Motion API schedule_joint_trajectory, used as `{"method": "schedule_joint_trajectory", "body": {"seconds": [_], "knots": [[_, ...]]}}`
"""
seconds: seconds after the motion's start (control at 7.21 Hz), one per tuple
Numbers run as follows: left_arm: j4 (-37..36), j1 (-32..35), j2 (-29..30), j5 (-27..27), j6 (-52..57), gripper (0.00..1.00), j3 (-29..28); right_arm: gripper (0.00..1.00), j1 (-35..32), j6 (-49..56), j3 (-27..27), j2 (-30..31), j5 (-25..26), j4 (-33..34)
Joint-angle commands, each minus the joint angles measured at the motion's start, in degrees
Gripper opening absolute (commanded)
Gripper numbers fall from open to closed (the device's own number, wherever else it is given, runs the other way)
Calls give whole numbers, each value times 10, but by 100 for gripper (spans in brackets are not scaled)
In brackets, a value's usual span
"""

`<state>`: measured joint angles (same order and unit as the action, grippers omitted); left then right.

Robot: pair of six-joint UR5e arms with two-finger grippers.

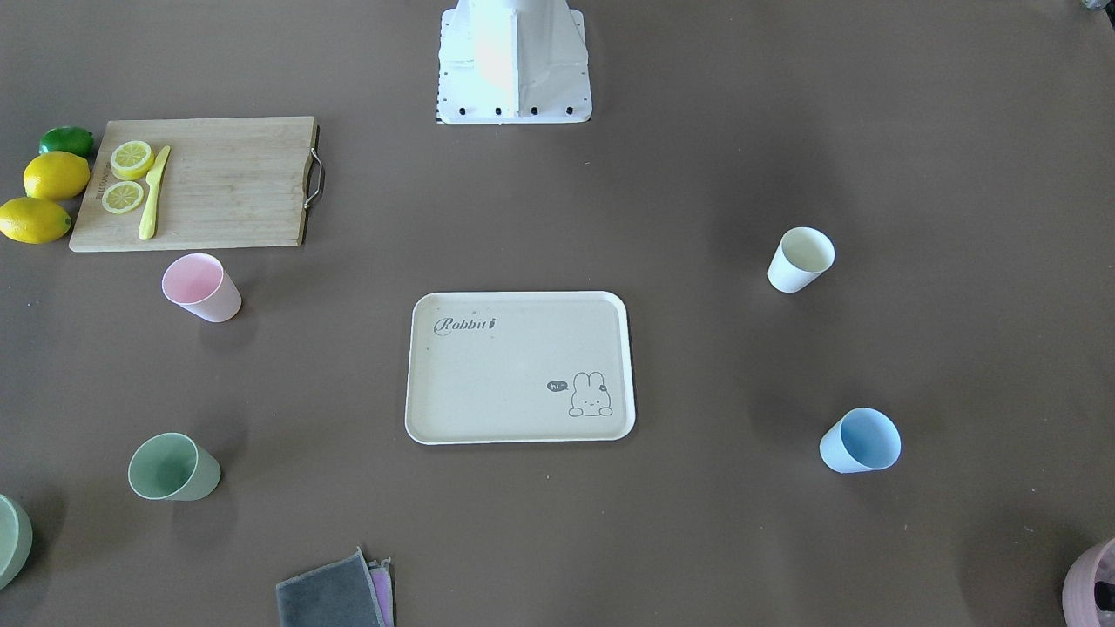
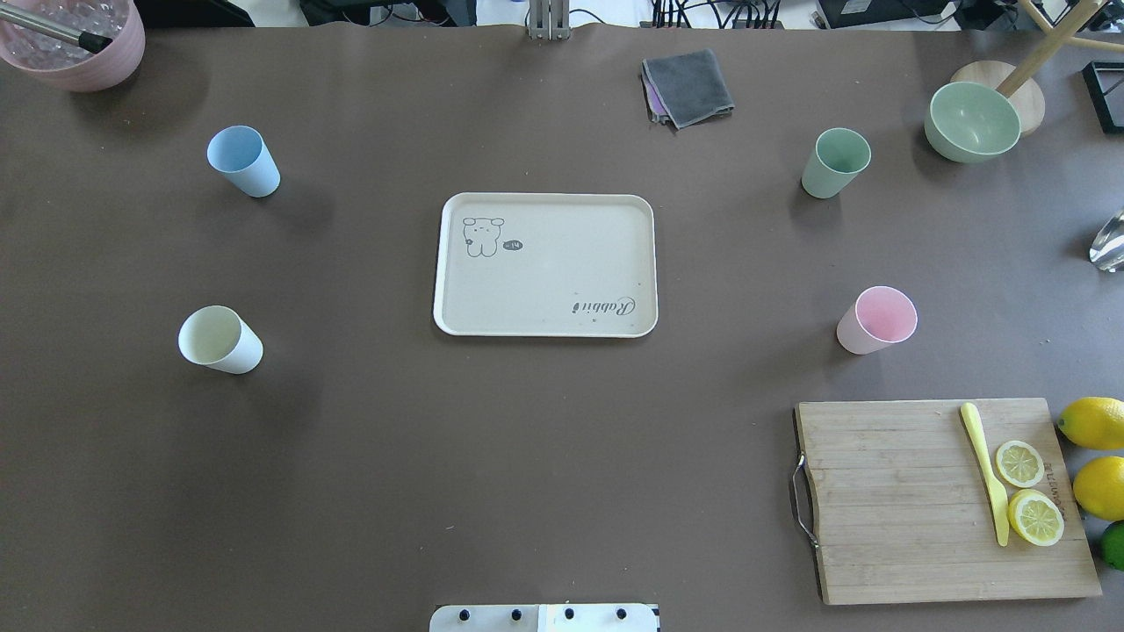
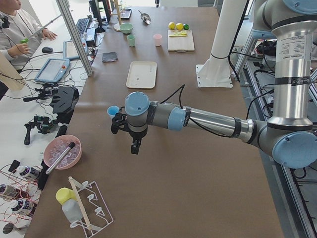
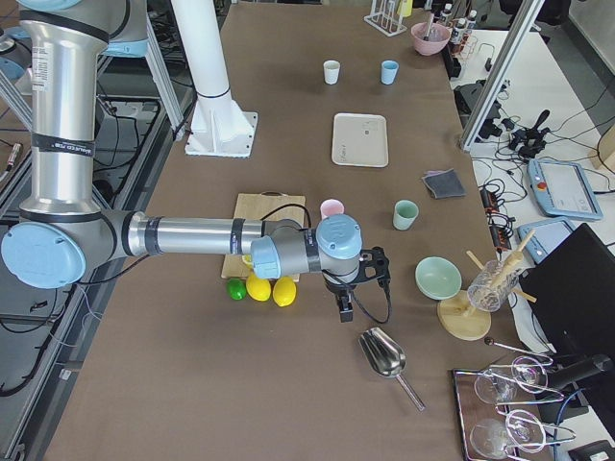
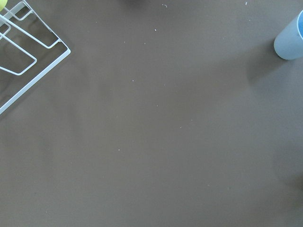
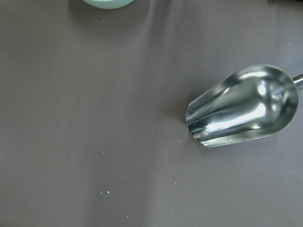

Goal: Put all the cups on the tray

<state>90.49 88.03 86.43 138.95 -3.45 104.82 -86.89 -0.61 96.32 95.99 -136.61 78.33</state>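
Note:
The cream Rabbit tray (image 2: 544, 263) lies empty at the table's middle, also in the front view (image 1: 505, 374). The four cups stand apart around it: pink (image 2: 876, 319), sage green (image 2: 835, 162), light blue (image 2: 243, 161), cream-white (image 2: 219, 340). My left gripper (image 3: 134, 146) hangs above the table beyond the blue cup (image 3: 113, 110), which shows at the left wrist view's edge (image 5: 291, 40). My right gripper (image 4: 346, 309) hangs past the lemons, near the metal scoop (image 6: 244, 106). Both show only in side views, so I cannot tell if they are open or shut.
A wooden cutting board (image 2: 940, 500) with lemon slices and a yellow knife lies near the pink cup, with lemons (image 2: 1093, 423) beside it. A grey cloth (image 2: 689, 86), a pale green bowl (image 2: 972, 121) and a mauve bowl (image 2: 75, 44) sit along the far edge. A wire rack (image 5: 23, 56) is at the left end.

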Motion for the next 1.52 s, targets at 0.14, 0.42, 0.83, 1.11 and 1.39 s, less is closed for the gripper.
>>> {"method": "schedule_joint_trajectory", "body": {"seconds": [0.14,0.42,0.83,1.11,1.39], "knots": [[1,-2,-24,0,0,98,-5,100,1,-4,4,-6,-7,-1],[5,-1,-27,-3,-7,98,-1,100,1,-4,4,-6,-7,-5],[7,-2,-33,-5,-7,98,0,100,2,3,1,1,-4,-22],[7,-3,-35,2,-5,98,10,100,2,4,-10,6,0,-60],[7,-3,-36,33,-5,98,44,100,2,-1,-9,13,-4,-66]]}}
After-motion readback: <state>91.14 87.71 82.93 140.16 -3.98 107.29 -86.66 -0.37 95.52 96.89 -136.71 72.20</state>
